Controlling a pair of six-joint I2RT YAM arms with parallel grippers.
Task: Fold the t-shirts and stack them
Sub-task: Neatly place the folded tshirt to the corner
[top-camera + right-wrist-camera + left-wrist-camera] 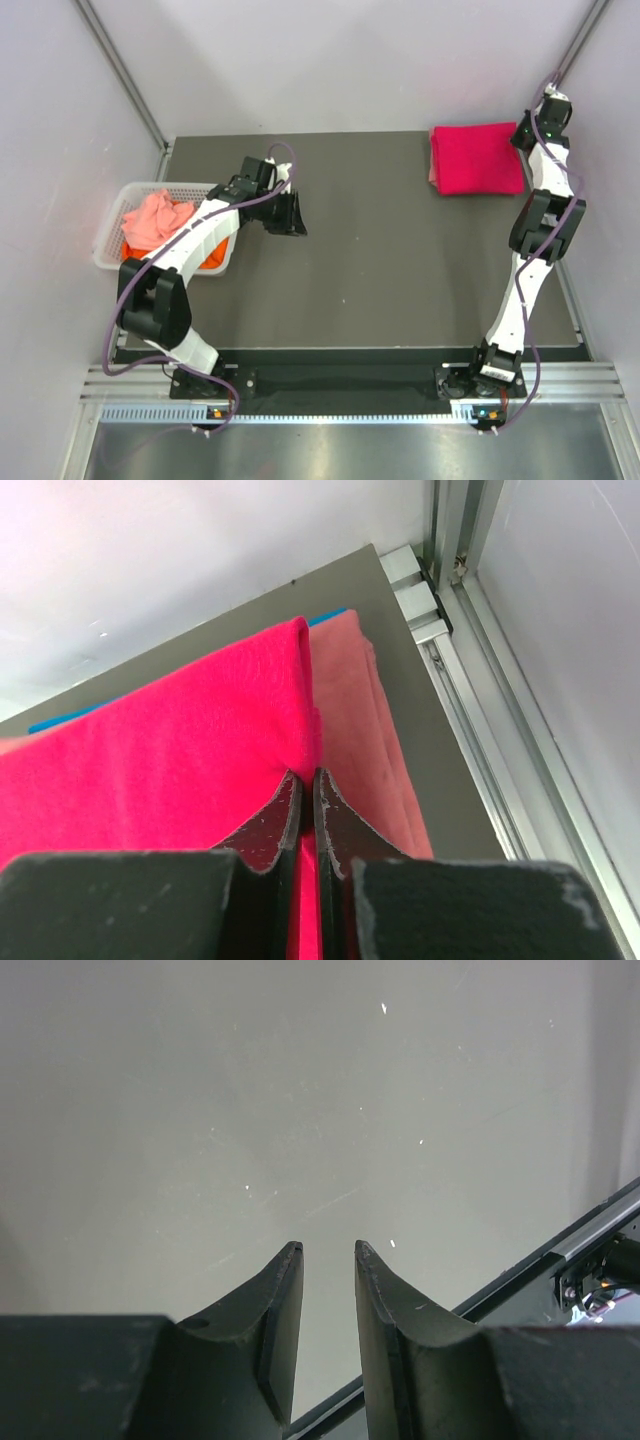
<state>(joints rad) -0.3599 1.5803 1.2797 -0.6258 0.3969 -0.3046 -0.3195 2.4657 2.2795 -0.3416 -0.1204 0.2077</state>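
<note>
A folded magenta-red t-shirt [476,158] lies at the table's far right on top of a folded salmon pink t-shirt [433,172], whose edge peeks out. My right gripper [522,135] is at the magenta shirt's right edge. In the right wrist view its jaws [308,773] are shut, pinching a puckered fold of the magenta shirt [180,750], with the salmon shirt [365,710] beside it. My left gripper [290,215] hovers over bare table left of centre. It is open [328,1247] with nothing between its fingers. A pale coral t-shirt [155,215] lies crumpled over an orange one [212,260] in the basket.
The white slotted basket [108,255] stands at the table's left edge, partly under my left arm. Aluminium frame rails [470,680] and pale walls run close along the right and back sides of the dark table [380,270].
</note>
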